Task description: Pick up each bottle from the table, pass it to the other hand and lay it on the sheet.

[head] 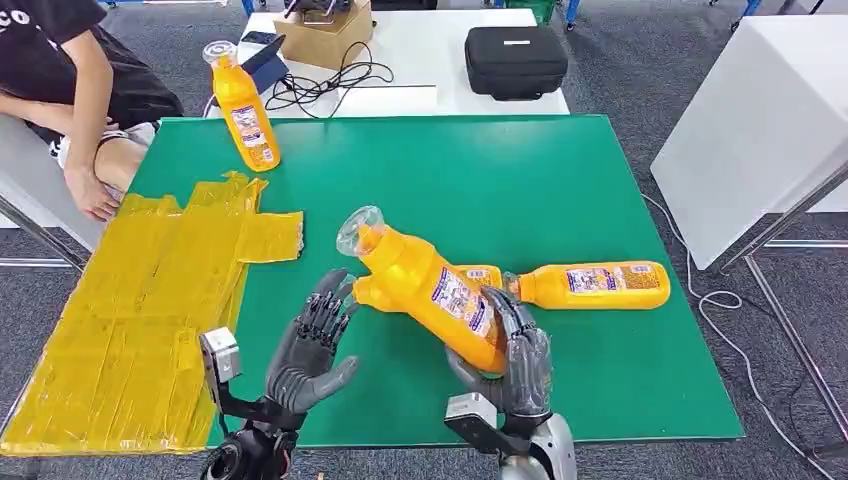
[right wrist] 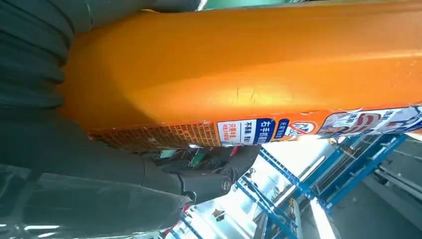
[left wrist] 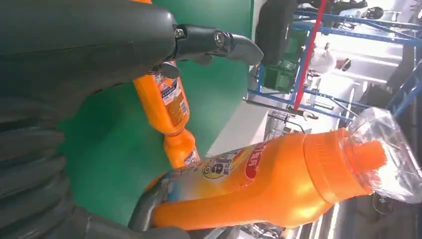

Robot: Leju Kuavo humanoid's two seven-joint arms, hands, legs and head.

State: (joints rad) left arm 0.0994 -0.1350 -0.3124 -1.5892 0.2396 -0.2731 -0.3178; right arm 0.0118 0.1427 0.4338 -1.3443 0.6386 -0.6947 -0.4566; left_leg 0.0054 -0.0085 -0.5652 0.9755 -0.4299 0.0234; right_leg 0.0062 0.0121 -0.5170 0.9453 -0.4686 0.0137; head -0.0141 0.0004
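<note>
My right hand (head: 508, 362) grips an orange bottle (head: 425, 283) by its base, tilted with its clear cap up and to the left, above the green table (head: 560, 180). The same bottle (left wrist: 268, 181) (right wrist: 239, 69) appears close up in both wrist views. My left hand (head: 310, 345) is open, fingers spread, just left of that bottle and apart from it. Two orange bottles lie on the table behind it: one (head: 590, 284) at the right, one (head: 478, 274) partly hidden. Another bottle (head: 243, 108) stands upright at the far left. The yellow sheet (head: 140, 310) covers the table's left side.
A person sits at the far left, one hand (head: 92, 195) by the sheet's edge. Behind the green table a white table (head: 420, 40) carries a black case (head: 515, 60), a cardboard box (head: 325, 28) and cables. A white cabinet (head: 760, 130) stands at the right.
</note>
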